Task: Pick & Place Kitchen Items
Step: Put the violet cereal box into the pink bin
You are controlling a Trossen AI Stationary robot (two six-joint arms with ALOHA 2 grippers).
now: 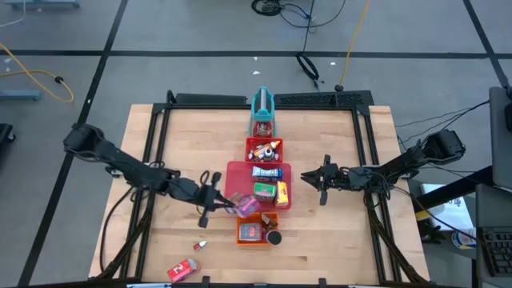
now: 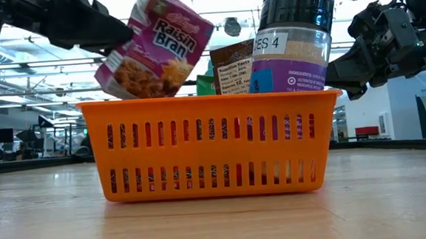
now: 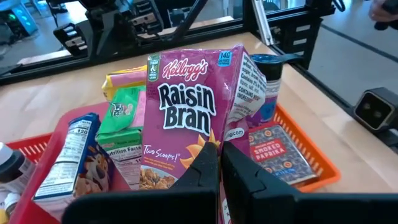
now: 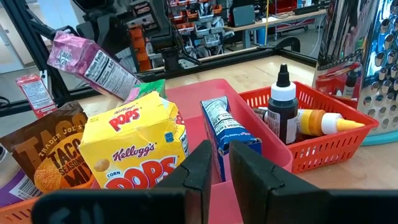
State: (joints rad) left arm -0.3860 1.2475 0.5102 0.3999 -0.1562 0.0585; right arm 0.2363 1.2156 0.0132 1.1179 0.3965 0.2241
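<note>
My left gripper (image 3: 221, 169) is shut on a pink-purple Raisin Bran box (image 3: 186, 106), which hangs tilted above the trays (image 2: 153, 45), over the near left corner of the big red tray (image 1: 234, 172). The orange tray (image 2: 211, 145) in front holds a dark-lidded spice jar (image 2: 294, 48) and a paprika tin (image 3: 277, 152). My right gripper (image 4: 219, 163) waits shut and empty at the red tray's right side (image 1: 318, 180). In front of it stand a yellow Corn Pops box (image 4: 140, 149) and a blue-white box (image 4: 224, 127). My left gripper pinches the Raisin Bran box between its two fingers at the lower edge (image 3: 208, 144). The fingers reach in from the table's left, slanting a little downward. The box is lifted clear and leans over, its printed front turned toward the wrist.
A small red basket (image 4: 323, 134) with tiny bottles sits behind the big tray, and the teal stand (image 1: 262, 104) stands beyond it. A red box (image 1: 182, 270) and a tiny piece (image 1: 202, 242) lie on the wood near the front edge. A taco seasoning packet (image 4: 46, 155) stands in the orange tray.
</note>
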